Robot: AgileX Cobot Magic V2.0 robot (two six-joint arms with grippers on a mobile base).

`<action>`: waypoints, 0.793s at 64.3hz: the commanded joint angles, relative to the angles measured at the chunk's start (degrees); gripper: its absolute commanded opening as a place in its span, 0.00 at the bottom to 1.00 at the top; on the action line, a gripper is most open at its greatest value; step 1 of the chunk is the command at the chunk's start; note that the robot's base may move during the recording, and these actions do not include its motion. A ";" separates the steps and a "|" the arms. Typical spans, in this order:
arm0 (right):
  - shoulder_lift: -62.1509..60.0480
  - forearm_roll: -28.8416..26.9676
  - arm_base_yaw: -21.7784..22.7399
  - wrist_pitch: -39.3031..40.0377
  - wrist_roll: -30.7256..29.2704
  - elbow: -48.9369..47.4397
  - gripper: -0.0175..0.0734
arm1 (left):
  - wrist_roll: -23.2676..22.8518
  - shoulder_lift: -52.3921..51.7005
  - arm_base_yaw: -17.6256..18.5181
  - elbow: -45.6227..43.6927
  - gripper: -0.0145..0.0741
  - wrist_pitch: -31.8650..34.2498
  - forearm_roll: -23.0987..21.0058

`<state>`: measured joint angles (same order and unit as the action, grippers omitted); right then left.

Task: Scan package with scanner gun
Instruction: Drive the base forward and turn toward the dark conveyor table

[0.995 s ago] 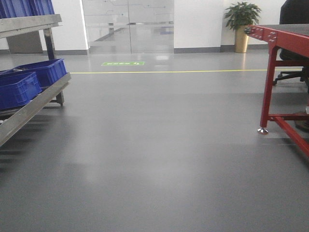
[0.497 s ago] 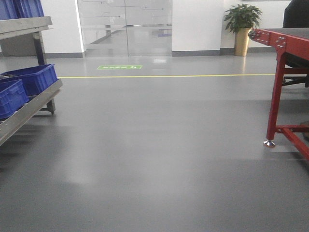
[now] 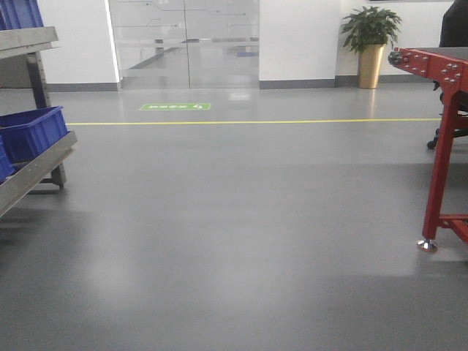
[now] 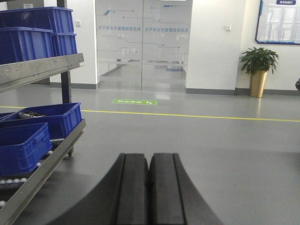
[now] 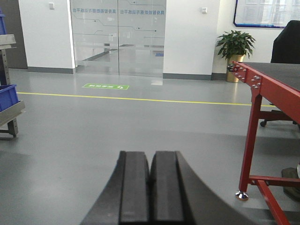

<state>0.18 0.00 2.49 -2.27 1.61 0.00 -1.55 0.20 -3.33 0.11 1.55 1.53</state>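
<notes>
Neither the package nor the scanner gun shows in any view. My left gripper (image 4: 149, 157) fills the bottom of the left wrist view, its two black fingers pressed together with nothing between them, held above the grey floor. My right gripper (image 5: 150, 154) looks the same in the right wrist view, shut and empty, pointing over the floor toward the glass doors.
A metal roller rack (image 3: 33, 172) with blue crates (image 3: 31, 131) stands on the left, also as the rack (image 4: 44, 161) in the left wrist view. A red-framed table (image 3: 442, 146) is on the right; its leg (image 5: 248, 145) is near my right gripper. Potted plant (image 3: 371, 44), glass doors (image 3: 186, 44) and a yellow floor line (image 3: 248, 121) lie ahead.
The front view has advanced toward the glass doors. The rack has slid further out of frame on the left and the red table on the right; the plant and floor sign look nearer.
</notes>
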 commanded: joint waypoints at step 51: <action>-0.18 -0.33 0.16 0.99 -0.22 0.00 0.02 | -0.03 -0.20 0.28 -0.11 0.04 0.86 -0.32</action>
<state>0.18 0.00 2.49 -2.27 1.61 0.00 -1.55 0.20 -3.33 0.11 1.55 1.53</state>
